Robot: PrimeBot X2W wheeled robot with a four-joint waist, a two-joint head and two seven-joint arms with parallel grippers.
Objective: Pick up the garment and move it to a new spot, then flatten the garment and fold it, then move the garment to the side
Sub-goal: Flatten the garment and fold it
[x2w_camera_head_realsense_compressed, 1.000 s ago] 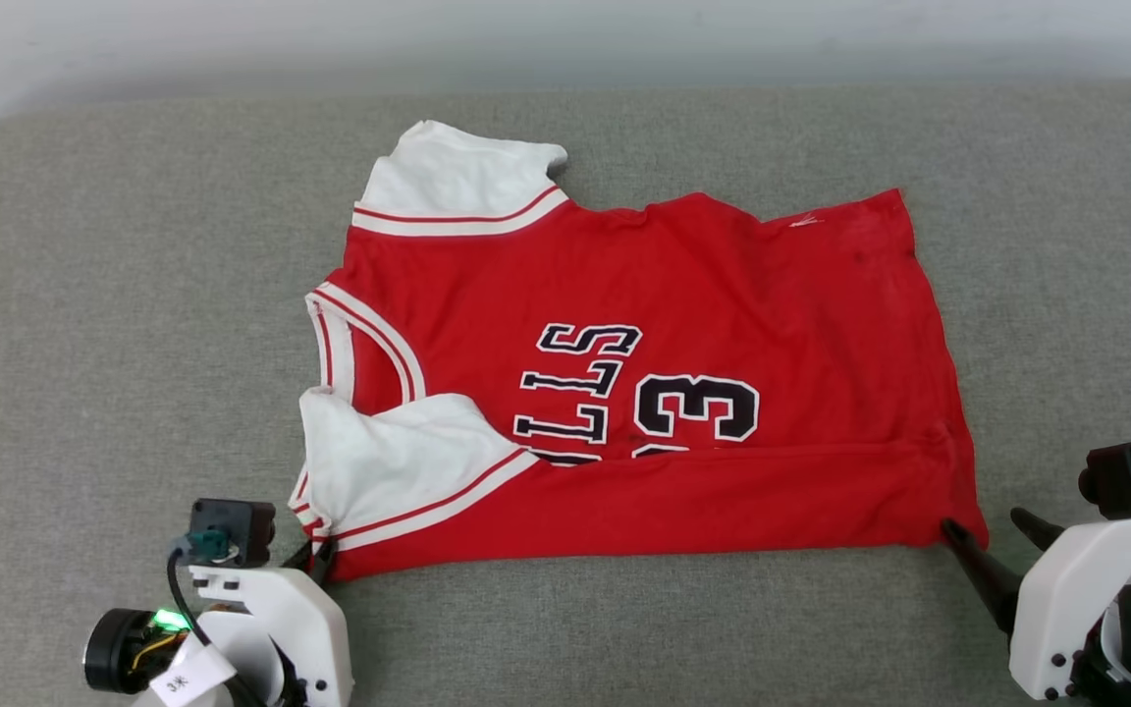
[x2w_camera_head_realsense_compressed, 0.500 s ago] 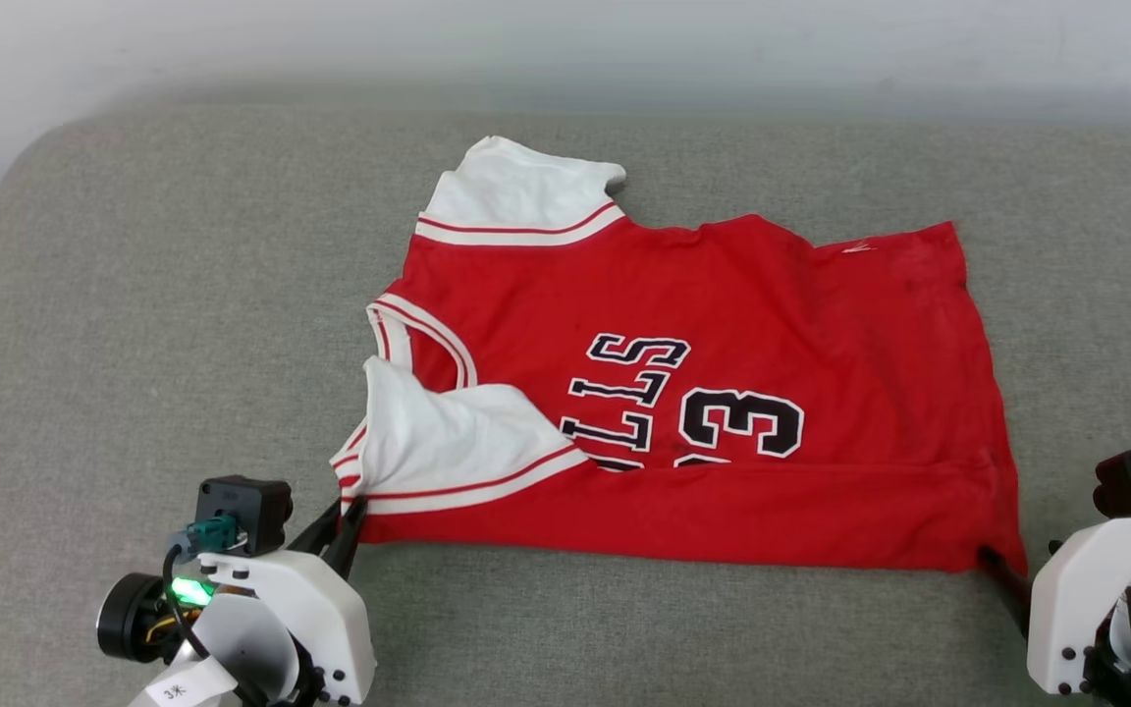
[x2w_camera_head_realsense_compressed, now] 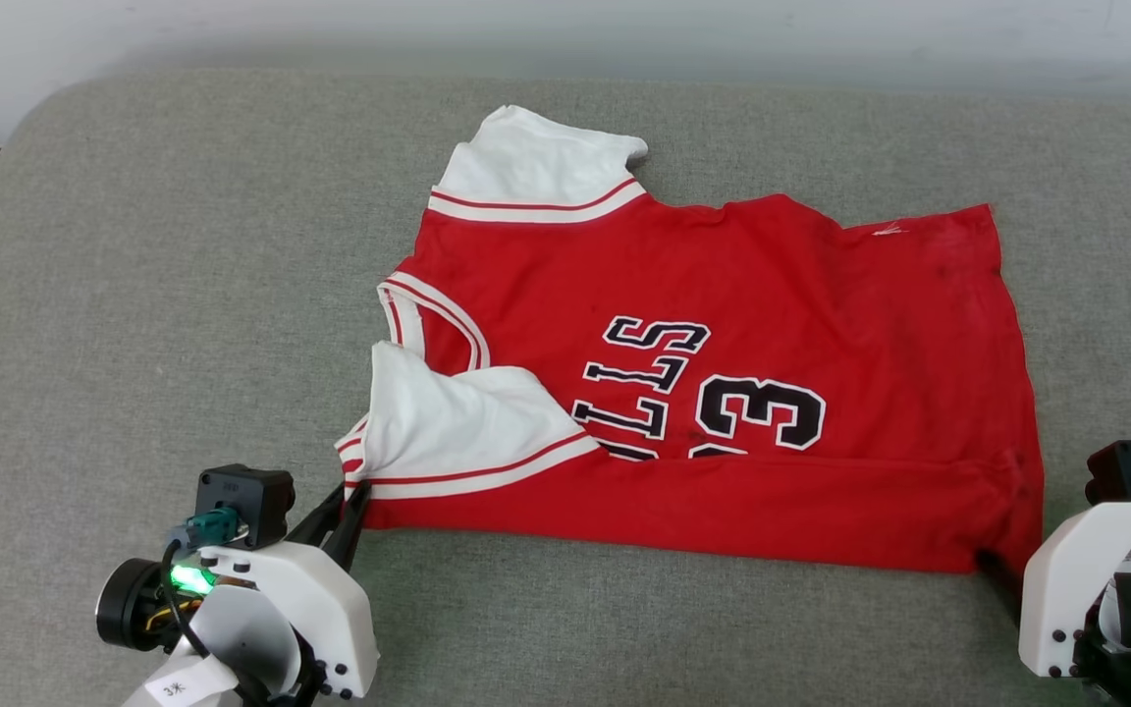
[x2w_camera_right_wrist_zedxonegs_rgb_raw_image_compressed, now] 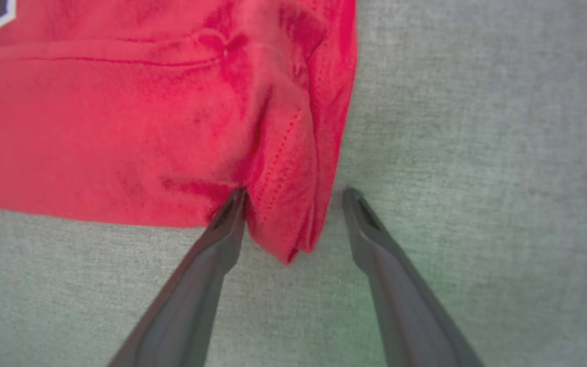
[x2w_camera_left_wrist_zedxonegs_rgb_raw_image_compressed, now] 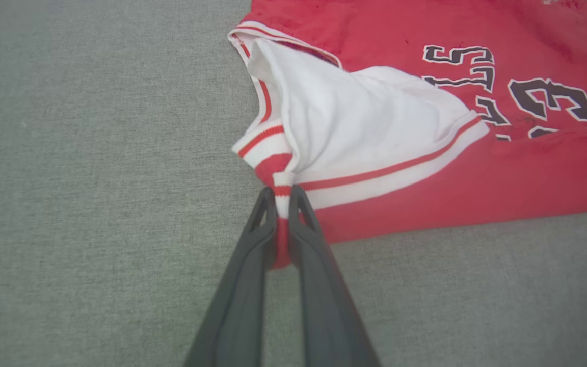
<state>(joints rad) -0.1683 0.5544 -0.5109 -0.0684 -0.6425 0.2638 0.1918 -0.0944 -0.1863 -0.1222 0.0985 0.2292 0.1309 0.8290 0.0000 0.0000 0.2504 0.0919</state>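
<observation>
1. The shirt (x2w_camera_head_realsense_compressed: 723,324) lies spread on the grey cushion (x2w_camera_head_realsense_compressed: 134,295), lettering up, with its near long edge folded over.
2. The left gripper (x2w_camera_left_wrist_zedxonegs_rgb_raw_image_compressed: 283,196) is pinched tight on the striped trim at the corner of the near sleeve (x2w_camera_left_wrist_zedxonegs_rgb_raw_image_compressed: 354,117) — cloth squeezed between both fingers.
3. The right gripper (x2w_camera_right_wrist_zedxonegs_rgb_raw_image_compressed: 293,191) stands wide apart, and the red hem corner (x2w_camera_right_wrist_zedxonegs_rgb_raw_image_compressed: 283,224) pokes in between its fingers — nothing clamped.

left gripper (x2w_camera_left_wrist_zedxonegs_rgb_raw_image_compressed: 283,196): pinched closed | right gripper (x2w_camera_right_wrist_zedxonegs_rgb_raw_image_compressed: 296,196): spread wide
</observation>
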